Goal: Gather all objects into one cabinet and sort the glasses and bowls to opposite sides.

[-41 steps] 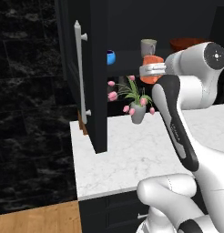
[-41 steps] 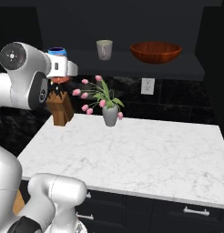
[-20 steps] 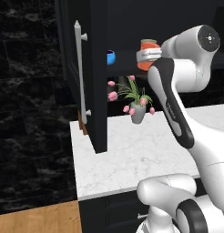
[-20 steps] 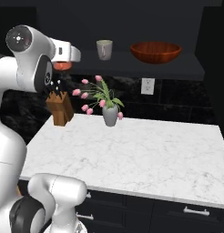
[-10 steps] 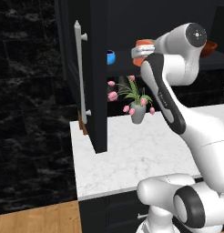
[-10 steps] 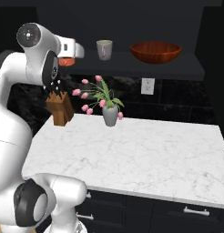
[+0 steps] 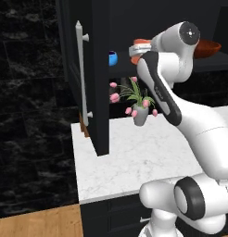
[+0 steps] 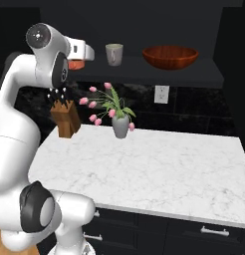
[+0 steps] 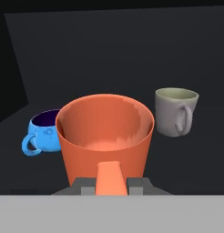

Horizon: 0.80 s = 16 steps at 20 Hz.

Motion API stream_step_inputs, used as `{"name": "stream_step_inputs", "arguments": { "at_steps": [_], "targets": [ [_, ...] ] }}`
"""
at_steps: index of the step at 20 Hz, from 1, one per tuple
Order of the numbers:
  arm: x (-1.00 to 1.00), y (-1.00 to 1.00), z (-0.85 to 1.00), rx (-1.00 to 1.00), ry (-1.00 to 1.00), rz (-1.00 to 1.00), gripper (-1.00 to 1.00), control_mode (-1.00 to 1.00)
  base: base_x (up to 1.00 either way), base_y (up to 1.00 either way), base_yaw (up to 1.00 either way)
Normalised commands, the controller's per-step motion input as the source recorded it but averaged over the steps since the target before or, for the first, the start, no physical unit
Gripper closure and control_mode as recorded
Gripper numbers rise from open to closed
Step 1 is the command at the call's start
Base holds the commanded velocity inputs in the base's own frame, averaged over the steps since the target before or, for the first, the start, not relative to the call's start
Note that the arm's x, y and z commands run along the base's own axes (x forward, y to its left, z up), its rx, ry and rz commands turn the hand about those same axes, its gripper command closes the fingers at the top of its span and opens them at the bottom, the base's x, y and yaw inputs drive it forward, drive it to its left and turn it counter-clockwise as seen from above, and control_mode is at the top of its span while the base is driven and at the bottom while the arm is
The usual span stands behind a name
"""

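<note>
orange cup [image 9: 104, 134] sitting mid-frame in hand view, inside the cabinet [image 7: 99, 69] | blue mug [image 9: 45, 132] lower left, mug [image 9: 176, 111] right, red-brown bowl [image 8: 170, 56] upper right on the shelf | gathering looking near done, sorting pending | gripper [image 9: 111, 182] clenching the cup's handle

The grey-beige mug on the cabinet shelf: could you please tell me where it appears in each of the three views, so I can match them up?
Left base view: I cannot make the mug out; the arm stands in front of that stretch of shelf.
Right base view: mug upper centre, on the shelf, left of the red-brown bowl.
Hand view: mug right of centre, behind the orange cup.
Shared landmark: the orange cup, beside the mug in both.
</note>
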Motion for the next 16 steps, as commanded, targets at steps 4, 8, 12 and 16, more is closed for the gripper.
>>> {"name": "stream_step_inputs", "arguments": {
  "at_steps": [4,8,12,16],
  "targets": [
    [0.20,0.07,-0.18,0.00,0.00,0.00,1.00,-1.00,0.00,0.00,0.00],
    [0.15,0.00,-0.24,0.00,0.00,-0.01,1.00,-1.00,0.00,0.00,0.00],
    [0.26,0.00,-0.15,0.00,0.00,0.00,1.00,-1.00,0.00,0.00,0.00],
    [0.31,0.00,-0.09,0.00,0.00,0.00,1.00,-1.00,0.00,0.00,0.00]
  ]
}}
